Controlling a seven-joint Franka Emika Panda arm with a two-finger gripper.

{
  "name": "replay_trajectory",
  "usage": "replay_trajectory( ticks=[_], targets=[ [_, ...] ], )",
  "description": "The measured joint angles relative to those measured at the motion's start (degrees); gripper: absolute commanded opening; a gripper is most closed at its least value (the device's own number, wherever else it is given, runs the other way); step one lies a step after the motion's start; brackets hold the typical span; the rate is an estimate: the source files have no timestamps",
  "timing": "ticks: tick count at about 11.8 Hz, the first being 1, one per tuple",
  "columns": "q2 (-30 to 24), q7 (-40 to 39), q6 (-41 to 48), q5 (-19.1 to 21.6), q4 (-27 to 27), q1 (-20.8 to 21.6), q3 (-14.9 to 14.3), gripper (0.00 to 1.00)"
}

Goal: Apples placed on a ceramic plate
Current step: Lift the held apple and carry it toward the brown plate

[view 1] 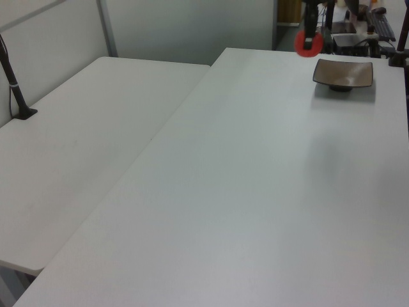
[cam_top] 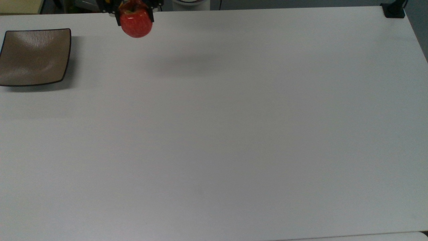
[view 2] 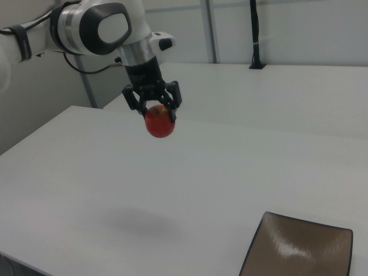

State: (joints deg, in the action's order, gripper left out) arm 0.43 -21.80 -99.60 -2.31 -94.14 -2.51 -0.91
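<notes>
A: Near field, top view: bare white table, soft shadow patch under the lifted load. A second white table alongside, on the left view's left, with a dark clamp post at its edge.

B: Ceramic plate at the top view's left edge, flat on the table, nothing on it. Same plate at lower right in the right view, at far right in the left view.

A: Arm pose?

B: White arm entering from the right view's upper left, wrist pointing straight down.

A: Claw?

B: Gripper clamped on the apple, fingers pinching its upper half, stem end up. Apple airborne, well above the table, well apart from the plate, toward the far edge in the top view.
</notes>
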Motion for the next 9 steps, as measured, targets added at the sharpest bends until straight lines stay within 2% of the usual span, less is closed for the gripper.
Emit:
replay_trajectory(
  ticks=[2, 5, 7, 9],
  targets=[
    [-0.7, -8.6, 0.0, 0.0, -0.8, -4.7, -0.2, 0.28],
    [-0.1, -21.2, -1.1, 0.1, -1.5, -14.3, -0.8, 0.28],
    [1.8, -26.8, -5.9, 0.2, -3.0, -20.0, -0.9, 0.28],
    [5.2, -30.6, -11.6, 0.2, -4.4, -23.6, -0.9, 0.28]
  ],
)
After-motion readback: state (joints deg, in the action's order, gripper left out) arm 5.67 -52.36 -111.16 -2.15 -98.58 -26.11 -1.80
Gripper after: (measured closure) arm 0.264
